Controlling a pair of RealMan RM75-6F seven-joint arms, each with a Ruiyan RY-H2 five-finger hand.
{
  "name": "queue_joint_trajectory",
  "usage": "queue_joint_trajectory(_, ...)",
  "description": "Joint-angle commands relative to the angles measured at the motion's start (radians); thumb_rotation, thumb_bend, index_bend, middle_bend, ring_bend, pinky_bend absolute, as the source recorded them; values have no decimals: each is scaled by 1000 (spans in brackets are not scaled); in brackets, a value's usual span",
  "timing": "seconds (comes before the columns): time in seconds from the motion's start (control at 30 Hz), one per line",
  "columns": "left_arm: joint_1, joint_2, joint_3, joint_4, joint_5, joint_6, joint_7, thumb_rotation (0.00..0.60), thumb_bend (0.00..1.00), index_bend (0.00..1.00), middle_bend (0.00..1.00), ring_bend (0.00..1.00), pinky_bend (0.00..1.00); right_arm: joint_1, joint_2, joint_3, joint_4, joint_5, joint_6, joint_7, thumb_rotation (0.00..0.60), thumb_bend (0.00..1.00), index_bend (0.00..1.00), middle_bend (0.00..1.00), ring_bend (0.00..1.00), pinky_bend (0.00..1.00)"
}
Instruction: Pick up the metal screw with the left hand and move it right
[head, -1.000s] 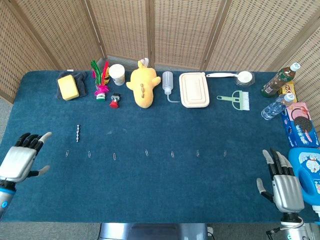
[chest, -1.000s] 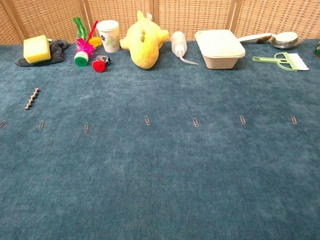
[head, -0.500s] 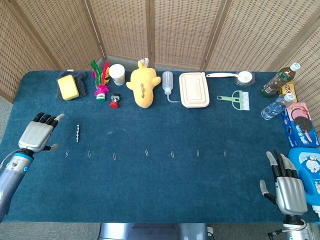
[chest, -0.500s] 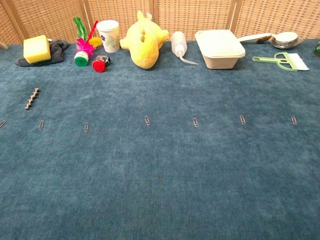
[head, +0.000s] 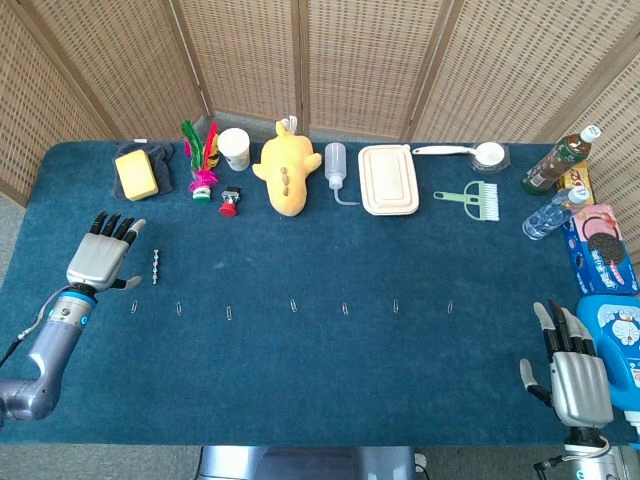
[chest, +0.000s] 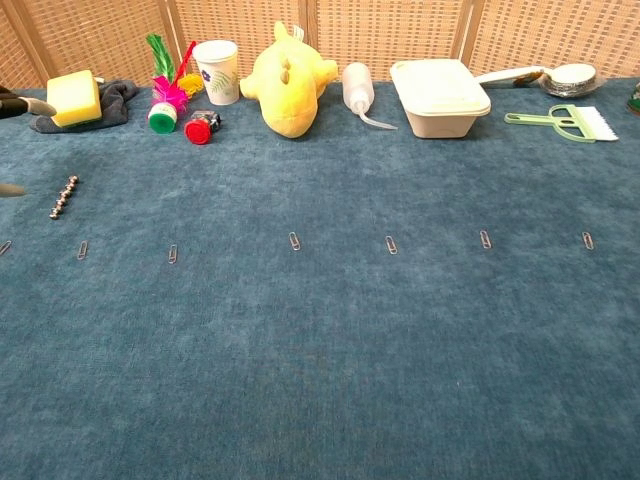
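Observation:
The metal screw (head: 155, 267) is a short beaded silver rod lying on the blue table cloth at the left; the chest view shows the same screw (chest: 65, 197) near its left edge. My left hand (head: 103, 256) hovers just left of the screw, fingers spread, holding nothing and apart from it. In the chest view only its fingertips (chest: 22, 104) show at the left border. My right hand (head: 575, 366) stays at the table's near right corner, fingers extended and empty.
A row of paperclips (head: 293, 305) crosses the cloth in front of the screw. Along the back stand a yellow sponge (head: 137, 174), feather toy (head: 202, 158), paper cup (head: 234, 148), yellow plush (head: 285, 168), squeeze bottle (head: 335, 166) and lidded box (head: 388, 179). Bottles and packages (head: 600, 250) crowd the right edge.
My left hand has moved forward and to the right, from the table's near left edge to just beside the screw. The right hand has barely shifted.

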Motion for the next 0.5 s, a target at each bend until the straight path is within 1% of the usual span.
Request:
queue_joint_trajectory(0.03,-10,-26,-2,15,-33,7,47,377,330,0,37,0,4,1,-2,3,3,8,-5,5,600,442,27,50,24,118)
queue_joint_trajectory(0.23,-17,-43,6,23,-55,12,87,356,330,0,8,0,0,5,-5,6,9,10,-12,6,600,442,27,50,24,118)
queue_joint_trajectory(0.37,-20,-59,13,38,-61,26,115,377,330,0,0,0,0,4,-7,6,11,8,-13,6,600,442,27,50,24,118)
queue_joint_trajectory(0.5,-28,-71,20,49,-65,22,134,384,330,0,0,0,0,0,-10,5,13,7,-6,7,600,442,27,50,24,118)
